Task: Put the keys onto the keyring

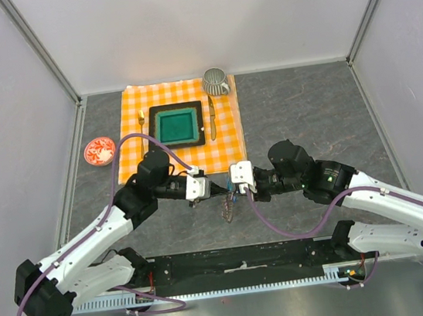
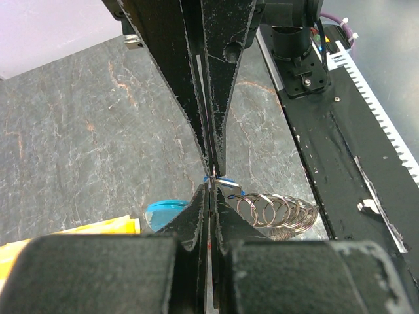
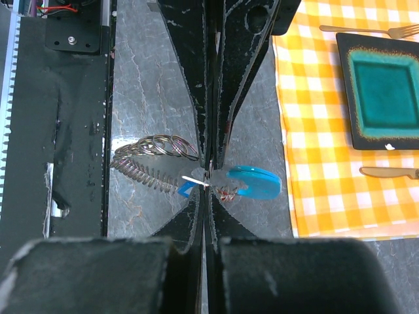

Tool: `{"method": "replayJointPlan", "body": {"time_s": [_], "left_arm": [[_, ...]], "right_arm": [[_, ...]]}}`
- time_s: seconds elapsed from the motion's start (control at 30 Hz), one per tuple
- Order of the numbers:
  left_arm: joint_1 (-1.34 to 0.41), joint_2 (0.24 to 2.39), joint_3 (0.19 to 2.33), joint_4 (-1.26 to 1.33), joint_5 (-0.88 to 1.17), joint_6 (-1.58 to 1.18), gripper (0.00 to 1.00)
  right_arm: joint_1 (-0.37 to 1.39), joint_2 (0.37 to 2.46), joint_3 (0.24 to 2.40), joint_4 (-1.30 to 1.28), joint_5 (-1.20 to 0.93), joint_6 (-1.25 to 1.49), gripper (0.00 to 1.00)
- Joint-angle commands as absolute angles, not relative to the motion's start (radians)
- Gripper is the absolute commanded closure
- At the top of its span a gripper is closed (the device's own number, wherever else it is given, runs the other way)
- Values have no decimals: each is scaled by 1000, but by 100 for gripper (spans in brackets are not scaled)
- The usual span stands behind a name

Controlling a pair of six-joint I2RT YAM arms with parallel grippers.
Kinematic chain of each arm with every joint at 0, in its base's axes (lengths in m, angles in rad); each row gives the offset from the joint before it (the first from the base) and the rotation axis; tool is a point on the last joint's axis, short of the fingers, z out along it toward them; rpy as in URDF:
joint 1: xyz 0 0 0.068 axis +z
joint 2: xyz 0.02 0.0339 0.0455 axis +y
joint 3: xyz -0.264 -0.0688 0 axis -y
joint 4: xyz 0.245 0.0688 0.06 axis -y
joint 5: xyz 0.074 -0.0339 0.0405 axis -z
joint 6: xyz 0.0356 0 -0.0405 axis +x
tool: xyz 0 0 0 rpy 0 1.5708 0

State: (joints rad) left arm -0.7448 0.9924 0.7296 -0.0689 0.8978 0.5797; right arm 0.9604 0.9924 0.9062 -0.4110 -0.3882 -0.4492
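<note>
The keyring (image 3: 154,156) was a bright, polished silvery metal coil; the blue key tag (image 3: 256,184), smooth glossy plastic. The table (image 1: 298,107) looked matt grey and stone-veined, the placemat (image 1: 134,129) woven checked cloth, the plate (image 1: 153,130) glossy-glazed. The fingers (image 3: 190,78) of the right pincer (image 3: 208,178) were matt black, scuffed pale.

Keyring (image 1: 226,207) in frt of cloth (image 1: 133,141); plate (image 1: 154,126) on cloth.

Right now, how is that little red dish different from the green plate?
The red dish is round and the smaller of the two; the green plate is square with a dark rim. The red dish sits on the bare grey table, left of the orange checked cloth; the green plate lies on that cloth, between a gold fork and a knife. Both lie flat, face up.
</note>
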Motion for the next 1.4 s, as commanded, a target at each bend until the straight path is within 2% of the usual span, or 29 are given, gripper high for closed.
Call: {"method": "replayJointPlan", "body": {"time_s": [0.0,0.9,1.37], "left_arm": [[-752,971,744,-3,894,561,98],[-752,959,738,-3,862,569,98],[-752,966,739,-3,870,569,98]], "right_arm": [[966,986,908,-365,-400,-442,100],[966,1002,916,-388,-316,-426,100],[965,985,914,-387,-370,-443,100]]}}
